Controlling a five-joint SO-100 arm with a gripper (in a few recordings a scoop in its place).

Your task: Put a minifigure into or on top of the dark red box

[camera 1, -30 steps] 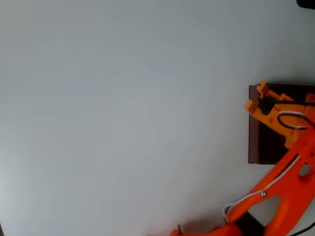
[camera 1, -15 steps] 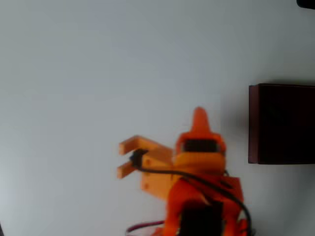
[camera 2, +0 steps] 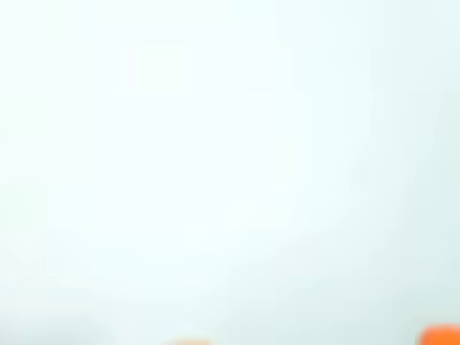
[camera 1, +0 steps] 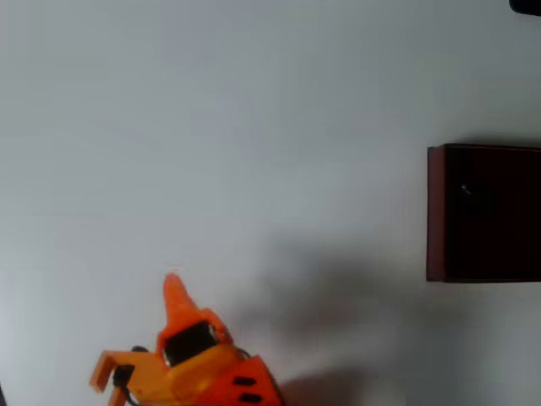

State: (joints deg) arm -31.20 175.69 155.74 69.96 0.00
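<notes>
In the overhead view the orange arm (camera 1: 199,364) sits at the bottom left of the white table (camera 1: 254,127), well apart from the box (camera 1: 435,211) at the right edge. A faint grey speck inside the box may be the minifigure (camera 1: 466,190), too small to be sure. The gripper (camera 1: 106,379) points up the picture and slightly left; whether its fingers are spread I cannot tell. The wrist view is a pale blur with orange fingertips (camera 2: 440,336) at the bottom.
</notes>
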